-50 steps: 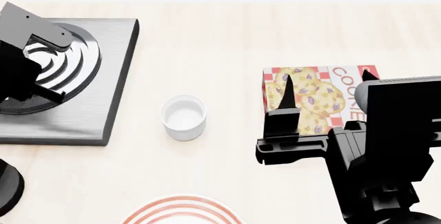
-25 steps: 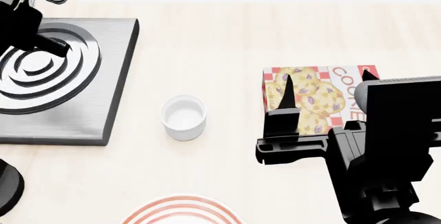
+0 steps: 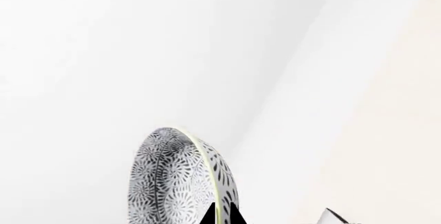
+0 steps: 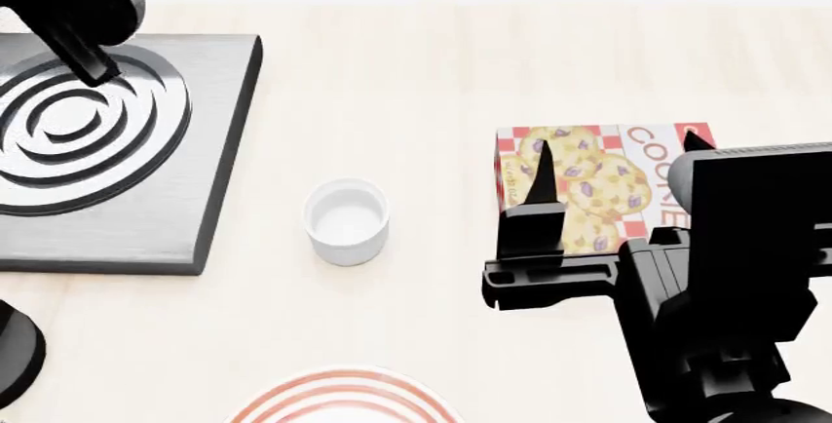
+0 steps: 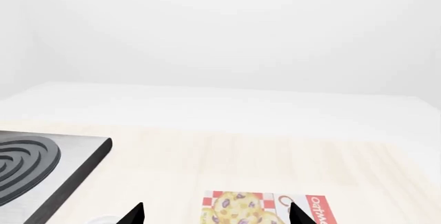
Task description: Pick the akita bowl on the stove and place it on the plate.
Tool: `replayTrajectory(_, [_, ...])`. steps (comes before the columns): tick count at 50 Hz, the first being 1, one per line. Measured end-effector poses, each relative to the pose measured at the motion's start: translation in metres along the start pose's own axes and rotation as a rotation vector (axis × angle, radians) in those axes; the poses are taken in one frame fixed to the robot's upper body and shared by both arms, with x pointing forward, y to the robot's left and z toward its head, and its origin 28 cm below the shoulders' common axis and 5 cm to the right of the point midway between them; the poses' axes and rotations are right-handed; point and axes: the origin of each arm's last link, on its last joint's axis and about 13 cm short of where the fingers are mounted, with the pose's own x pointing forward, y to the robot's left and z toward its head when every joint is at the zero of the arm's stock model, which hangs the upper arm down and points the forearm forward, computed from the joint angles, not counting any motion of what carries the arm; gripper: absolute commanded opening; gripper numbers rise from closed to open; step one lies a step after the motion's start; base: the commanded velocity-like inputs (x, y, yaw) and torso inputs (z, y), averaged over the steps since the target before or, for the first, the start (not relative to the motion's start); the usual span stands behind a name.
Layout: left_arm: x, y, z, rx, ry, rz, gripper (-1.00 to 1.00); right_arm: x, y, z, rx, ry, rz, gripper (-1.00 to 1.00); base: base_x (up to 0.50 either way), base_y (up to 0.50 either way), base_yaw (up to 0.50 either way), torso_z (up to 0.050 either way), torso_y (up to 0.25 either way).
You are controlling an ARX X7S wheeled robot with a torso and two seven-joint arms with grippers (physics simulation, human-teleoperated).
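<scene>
My left hand [image 3: 220,216] pinches the akita bowl [image 3: 180,180], clear of the stove [image 4: 124,150]; right hand [image 4: 611,165] spread. Placement on the plate [image 4: 341,399] remains.

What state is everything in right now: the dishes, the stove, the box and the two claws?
Akita bowl: off the stove, tipped on edge, gripped at its rim.
Left claw: shut on the Akita bowl.
Right claw: open, empty.
Stove: burner bare.
White cup: upright, empty.
Cookie box: lying flat.
Plate: visible part bare.
</scene>
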Motion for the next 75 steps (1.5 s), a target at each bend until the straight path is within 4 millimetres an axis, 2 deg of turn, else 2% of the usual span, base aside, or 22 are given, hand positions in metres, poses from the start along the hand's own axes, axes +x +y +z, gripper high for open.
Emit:
replayTrajectory(13, [-0.036, 0.001, 0.032, 0.207, -0.21, -0.109, -1.0, 0.0, 0.0, 0.0, 0.0, -0.001, 0.0, 1.0, 0.0, 0.0, 0.0, 0.0, 0.0])
replayTrajectory(32, [-0.083, -0.026, 0.055, 0.415, -0.436, -0.281, -1.0, -0.001, 0.001, 0.001, -0.002, -0.001, -0.001, 1.0, 0.0, 0.0, 0.0, 0.0, 0.001])
replayTrajectory(52, [-0.108, -0.058, 0.055, 0.53, -0.524, -0.484, -1.0, -0.001, 0.001, 0.002, -0.002, 0.0, -0.001, 1.0, 0.0, 0.0, 0.0, 0.0, 0.0])
replayTrajectory(75, [-0.124, -0.094, 0.042, 0.586, -0.532, -0.652, -1.0, 0.0, 0.001, 0.002, -0.002, -0.001, 0.0, 1.0, 0.0, 0.0, 0.0, 0.0, 0.0])
